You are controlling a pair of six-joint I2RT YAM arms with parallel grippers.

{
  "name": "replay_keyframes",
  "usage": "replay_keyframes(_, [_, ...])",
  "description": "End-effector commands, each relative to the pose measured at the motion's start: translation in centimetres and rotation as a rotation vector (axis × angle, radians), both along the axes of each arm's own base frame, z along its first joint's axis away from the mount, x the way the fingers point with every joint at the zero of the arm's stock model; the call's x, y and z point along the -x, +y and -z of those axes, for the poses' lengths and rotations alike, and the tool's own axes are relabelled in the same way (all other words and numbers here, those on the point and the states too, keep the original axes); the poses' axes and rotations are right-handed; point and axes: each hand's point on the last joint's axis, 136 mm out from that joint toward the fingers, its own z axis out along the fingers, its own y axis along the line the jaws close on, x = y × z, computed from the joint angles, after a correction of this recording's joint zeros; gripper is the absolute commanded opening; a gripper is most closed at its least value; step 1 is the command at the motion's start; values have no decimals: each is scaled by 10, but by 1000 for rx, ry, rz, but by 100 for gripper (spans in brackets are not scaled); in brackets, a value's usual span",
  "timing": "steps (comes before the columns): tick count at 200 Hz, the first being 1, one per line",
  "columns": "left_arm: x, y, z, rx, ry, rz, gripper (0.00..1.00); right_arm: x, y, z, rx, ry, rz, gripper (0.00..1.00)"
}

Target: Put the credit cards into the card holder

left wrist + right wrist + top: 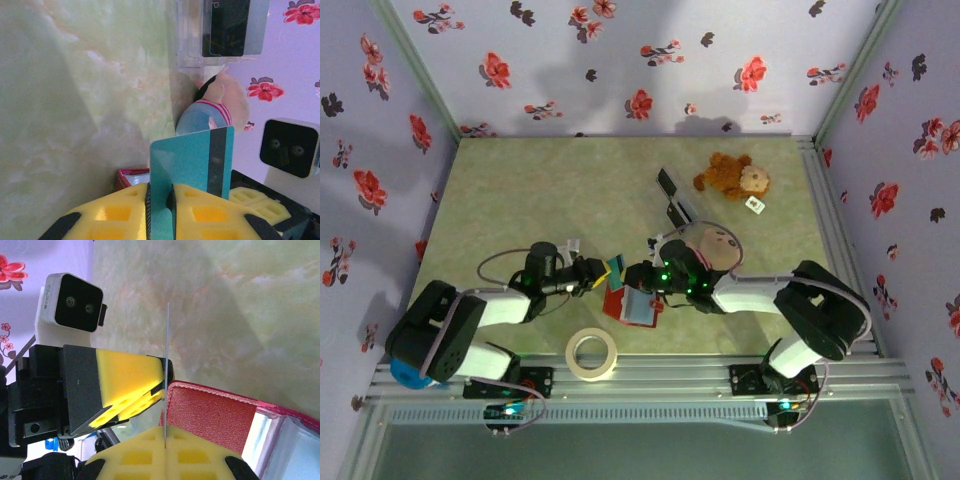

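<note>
Clearance is tightest at the near middle of the surface [540, 190], where both grippers meet tip to tip. The left gripper [160, 192] has a teal card [192, 160] between its parted yellow ribbed pads; the card stands upright, thin and glossy, with a dark stripe along one side. The right gripper [164, 442] has its jaws pressed together, and the card, seen edge-on as a fine line, runs into the seam between them, so it seems to pinch the same card. The card holder [632, 305], red and squarish with a pale pocketed inside, lies open just beneath the gripper tips, near a flat ring of tape [592, 354] by the metal rail. Beside the right arm sits a soft pig plush [712, 245]. Farther back are a clear slotted stand [675, 200] with dark cards [230, 25] and a fuzzy brown teddy bear [732, 177]. The marbled green surface is bare at the back left.
</note>
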Motion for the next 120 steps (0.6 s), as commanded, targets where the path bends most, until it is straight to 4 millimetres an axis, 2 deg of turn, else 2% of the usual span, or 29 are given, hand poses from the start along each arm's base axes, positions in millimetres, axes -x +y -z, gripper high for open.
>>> replay_keyframes(1, [8,-23,-48,140,-142,137,21,12,11,0,-39,41,-65,4])
replay_keyframes(23, [7,-21,-49,141,-143,125,30,12,10,0,-38,46,-67,5])
replay_keyframes(55, [5,-20,-51,144,-148,124,29,12,11,5,-37,61,-69,8])
replay_keyframes(68, [4,-19,-52,145,-153,117,26,13,12,5,-38,68,-77,8])
replay_keyframes(99, [2,-16,-53,141,-155,115,7,13,12,10,-35,81,-75,9])
replay_keyframes(120, [1,-14,-52,130,-158,108,0,13,11,12,-29,81,-72,10])
